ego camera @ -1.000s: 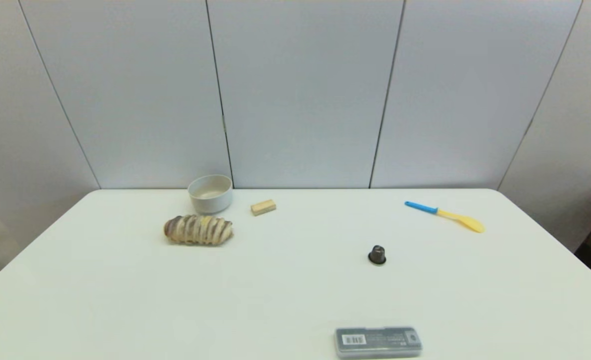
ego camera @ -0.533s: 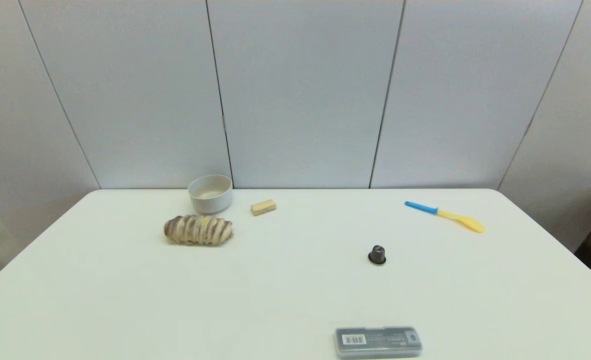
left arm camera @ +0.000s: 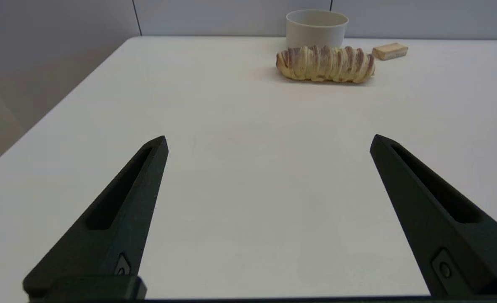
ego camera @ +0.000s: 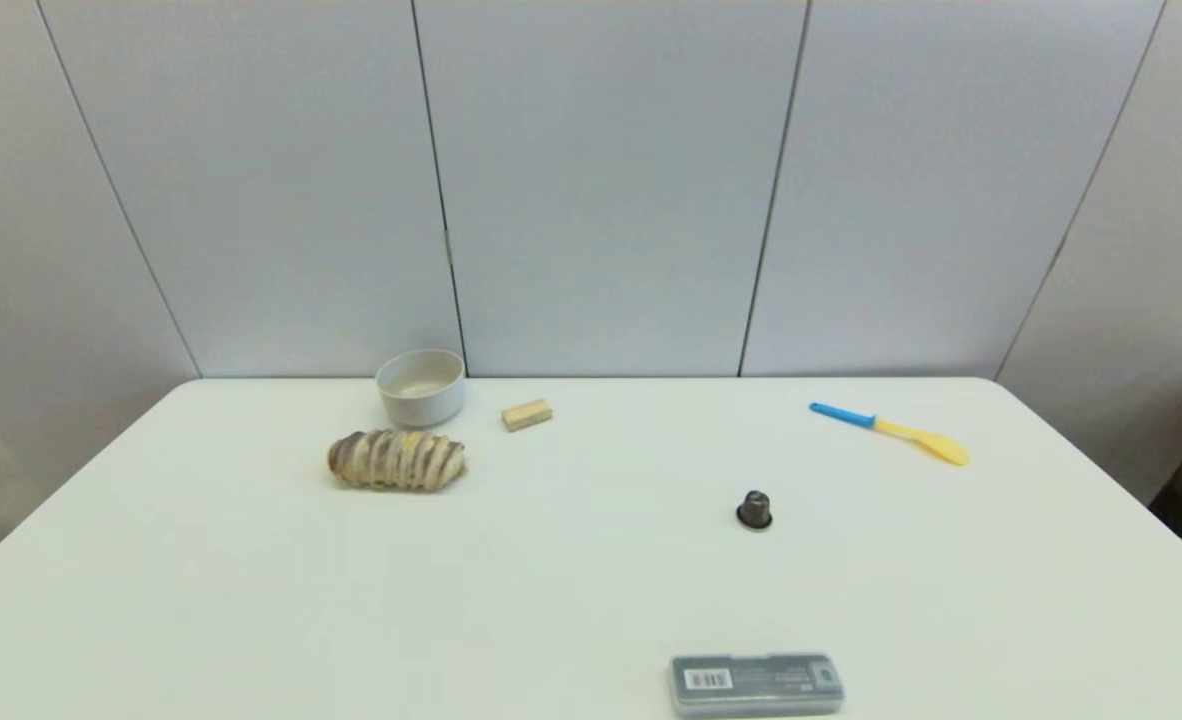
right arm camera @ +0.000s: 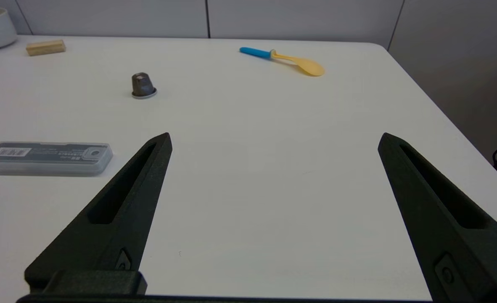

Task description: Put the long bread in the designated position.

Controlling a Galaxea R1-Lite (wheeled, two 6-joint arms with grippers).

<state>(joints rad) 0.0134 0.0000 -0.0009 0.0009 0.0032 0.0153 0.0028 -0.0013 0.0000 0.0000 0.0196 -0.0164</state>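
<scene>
While both arms are off the head view, the long bread [ego camera: 396, 460] lies on the white table [ego camera: 551, 600] at far left, its long axis running left to right. Just behind it stands a white bowl [ego camera: 420, 386], a tan block [ego camera: 526, 414] beside that. Left gripper [left arm camera: 268, 141] and right gripper [right arm camera: 274, 139] hold fingers wide apart, nothing between.

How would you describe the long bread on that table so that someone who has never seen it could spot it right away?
Start at the white bowl near the table's far edge, on the robot's left. The long bread lies on its side just in front of the bowl. Unlike the small plain tan block beside the bowl, it is a rounded loaf, ridged crosswise in cream and dark brown stripes.
</scene>
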